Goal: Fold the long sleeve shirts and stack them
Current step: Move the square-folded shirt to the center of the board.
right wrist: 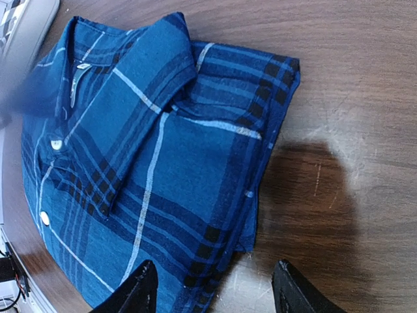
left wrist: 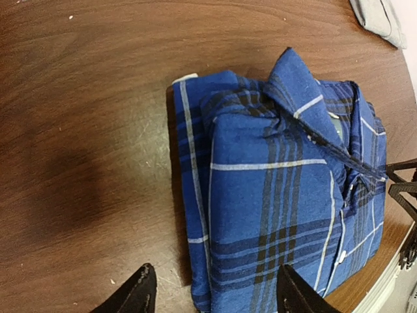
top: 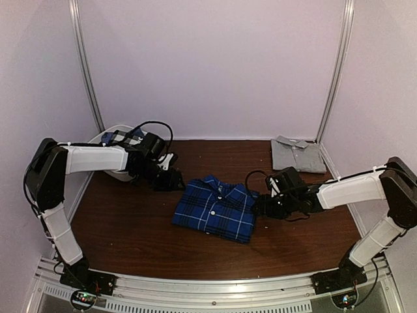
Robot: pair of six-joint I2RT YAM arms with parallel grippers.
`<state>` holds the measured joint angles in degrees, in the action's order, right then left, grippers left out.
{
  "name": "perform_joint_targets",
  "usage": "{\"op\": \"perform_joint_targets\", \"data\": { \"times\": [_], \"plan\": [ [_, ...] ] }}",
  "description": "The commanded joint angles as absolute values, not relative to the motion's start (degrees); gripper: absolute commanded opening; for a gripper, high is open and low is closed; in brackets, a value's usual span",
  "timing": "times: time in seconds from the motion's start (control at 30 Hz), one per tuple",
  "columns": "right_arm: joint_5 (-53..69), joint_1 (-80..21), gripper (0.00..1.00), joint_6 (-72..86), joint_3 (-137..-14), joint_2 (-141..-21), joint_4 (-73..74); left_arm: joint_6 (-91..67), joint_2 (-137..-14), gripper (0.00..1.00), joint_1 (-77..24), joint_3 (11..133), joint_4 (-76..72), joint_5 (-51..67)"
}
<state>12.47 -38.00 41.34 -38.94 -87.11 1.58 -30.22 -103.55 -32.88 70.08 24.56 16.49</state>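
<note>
The plaid shirt at frame centre is royal blue with black and white lines, the grey shirt at upper right plain, the table dark brown wood-grain.

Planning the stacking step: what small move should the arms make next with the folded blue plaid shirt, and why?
Probably lower and close both grippers on the royal-blue plaid cloth shirt. It lies folded, the open left gripper and right gripper each straddle one of its side edges, and the folded plain grey cloth shirt sits apart at the far right, not yet stacked.
</note>
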Motion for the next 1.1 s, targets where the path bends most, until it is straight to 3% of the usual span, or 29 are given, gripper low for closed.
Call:
{"op": "perform_joint_targets", "data": {
  "times": [0.0,0.43,0.53,0.8,0.93,1.07],
  "plan": [
    [10.8,-39.2,0.61,41.7,-40.4,-89.5,0.1,-26.5,-105.3,0.65,-32.6,70.1,20.8,18.7],
    [11.8,-41.3,0.55,43.7,-41.2,-94.2,-4.4,-27.1,-112.3,0.63,-32.8,70.6,17.1,24.2],
    [12.1,-41.9,0.49,44.1,-41.9,-95.4,-5.0,-29.3,-112.2,0.53,-33.1,69.3,16.1,25.7],
    [12.4,-42.6,0.19,43.1,-47.9,-98.2,-3.8,-35.1,-107.5,0.02,-35.3,68.0,16.6,25.3],
    [12.5,-43.4,0.08,41.8,-52.3,-99.0,-1.7,-37.7,-99.8,0.0,-35.3,66.0,20.9,18.9],
    [12.8,-45.1,0.06,40.9,-57.5,-100.6,-0.4,-40.2,-93.0,0.0,-35.3,61.9,25.2,12.7]
  ]
}}
